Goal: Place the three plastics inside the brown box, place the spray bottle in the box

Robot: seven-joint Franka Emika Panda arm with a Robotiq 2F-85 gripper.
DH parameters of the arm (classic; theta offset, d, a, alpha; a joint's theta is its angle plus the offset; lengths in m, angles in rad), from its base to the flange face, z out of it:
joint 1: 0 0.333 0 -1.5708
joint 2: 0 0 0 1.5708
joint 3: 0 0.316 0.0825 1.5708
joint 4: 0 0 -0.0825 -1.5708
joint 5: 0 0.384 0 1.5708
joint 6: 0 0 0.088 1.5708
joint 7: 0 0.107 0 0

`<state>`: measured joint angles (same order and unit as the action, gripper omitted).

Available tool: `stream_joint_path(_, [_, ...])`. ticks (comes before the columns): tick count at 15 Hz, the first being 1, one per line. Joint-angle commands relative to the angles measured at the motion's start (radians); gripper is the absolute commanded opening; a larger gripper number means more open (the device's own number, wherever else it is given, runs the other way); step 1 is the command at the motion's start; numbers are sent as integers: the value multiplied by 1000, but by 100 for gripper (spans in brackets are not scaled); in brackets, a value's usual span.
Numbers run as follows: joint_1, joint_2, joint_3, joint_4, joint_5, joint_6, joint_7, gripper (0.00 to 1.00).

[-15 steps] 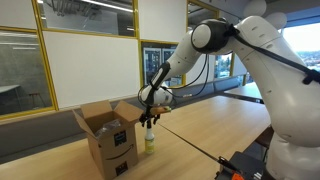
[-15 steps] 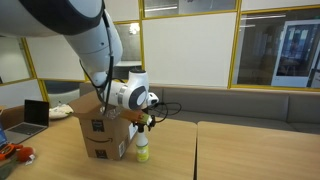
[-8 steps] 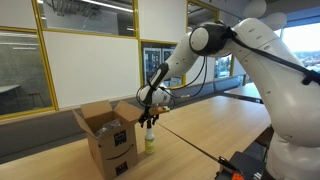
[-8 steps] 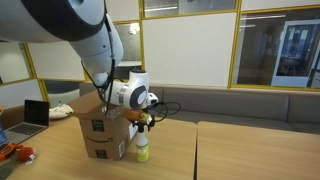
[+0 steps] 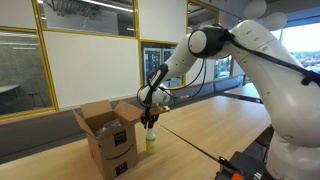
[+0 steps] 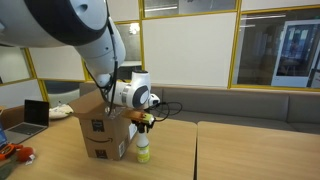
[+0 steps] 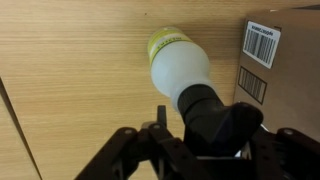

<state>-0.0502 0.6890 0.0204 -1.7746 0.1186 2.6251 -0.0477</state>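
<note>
1. While the gripper [image 5: 150, 121] hangs straight down over the bottle [image 5: 150, 141], I see the bottle standing upright on the table [image 5: 222, 125], in the lower middle of both exterior views, just beside the box [image 5: 110, 145].
2. In the wrist view, the bottle's dark nozzle [image 7: 212, 112] sits between the fingers [image 7: 158, 138] at the bottom of the frame. The jaws straddle it, but I cannot tell whether the pads press on it or merely flank it.
3. The box stands open with its flaps up, left of the bottle in both exterior views. Its barcode label [image 7: 261, 44] fills the upper right of the wrist view.
</note>
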Motion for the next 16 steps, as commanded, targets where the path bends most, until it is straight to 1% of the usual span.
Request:
stream_joint_path(1, [20, 16, -25, 44, -35, -45, 35, 29])
stream_joint_path(2, [22, 15, -29, 46, -39, -54, 37, 20])
stream_joint_path(4, [23, 13, -34, 50, -52, -78, 41, 11])
stream_joint_path(7, [30, 3, -48, 53, -73, -112, 51, 9])
stream_joint_path(9, [32, -6, -55, 54, -85, -140, 56, 14])
stream_joint_path(10, [35, -10, -60, 55, -94, -152, 62, 13])
stream_joint_path(11, [34, -16, -62, 54, -98, -168, 63, 15])
stream_joint_path(13, [40, -32, -76, 54, -116, -205, 76, 14])
stream_joint_path(14, [39, -42, -79, 55, -120, -226, 78, 12])
stream_joint_path(15, [40, -53, -84, 56, -129, -247, 84, 13])
stream_joint_path(16, [44, -63, -91, 58, -139, -271, 91, 11])
